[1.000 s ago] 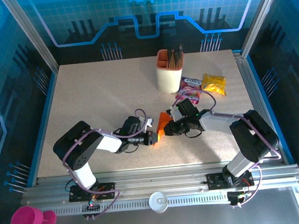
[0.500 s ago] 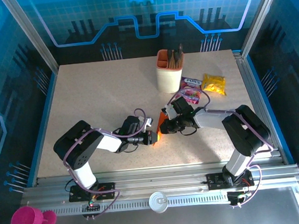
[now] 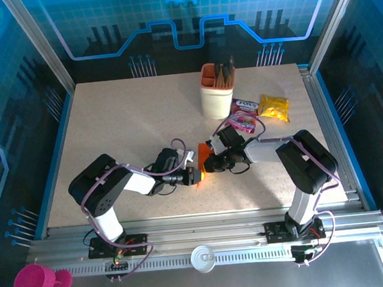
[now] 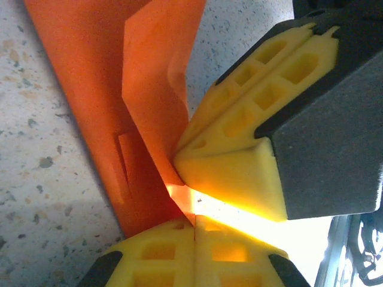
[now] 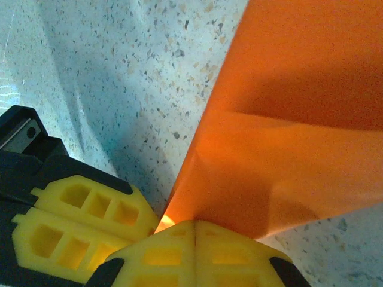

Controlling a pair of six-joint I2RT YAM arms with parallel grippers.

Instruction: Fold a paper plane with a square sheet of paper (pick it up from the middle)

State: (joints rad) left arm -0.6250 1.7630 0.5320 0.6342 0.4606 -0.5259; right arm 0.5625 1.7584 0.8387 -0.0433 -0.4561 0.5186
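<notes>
The square sheet of paper point(image 3: 206, 157), bright orange and creased into a smaller folded shape, stands tilted at the table's middle, between the two grippers. My left gripper point(image 3: 195, 177) is shut on its near lower corner, which runs into the seam of the yellow fingertips point(image 4: 173, 239). Coming from the right, my right gripper point(image 3: 211, 164) is shut on the paper's edge beside it. In the left wrist view a folded flap point(image 4: 157, 89) rises against the right gripper's yellow fingers point(image 4: 239, 155). In the right wrist view the paper point(image 5: 287, 119) spreads up from my shut fingertips point(image 5: 227, 245), with the left gripper's fingers point(image 5: 78, 221) at lower left.
A beige pen cup point(image 3: 215, 91) stands behind the grippers. Pink point(image 3: 243, 121) and yellow point(image 3: 273, 107) snack packets lie to its right, close behind the right arm's forearm. A magenta cup point(image 3: 34, 281) sits off the table at the near left.
The right gripper has slid left toward the left gripper and closed on the paper. The paper has shifted slightly left with it. The left gripper has stayed shut in place.
</notes>
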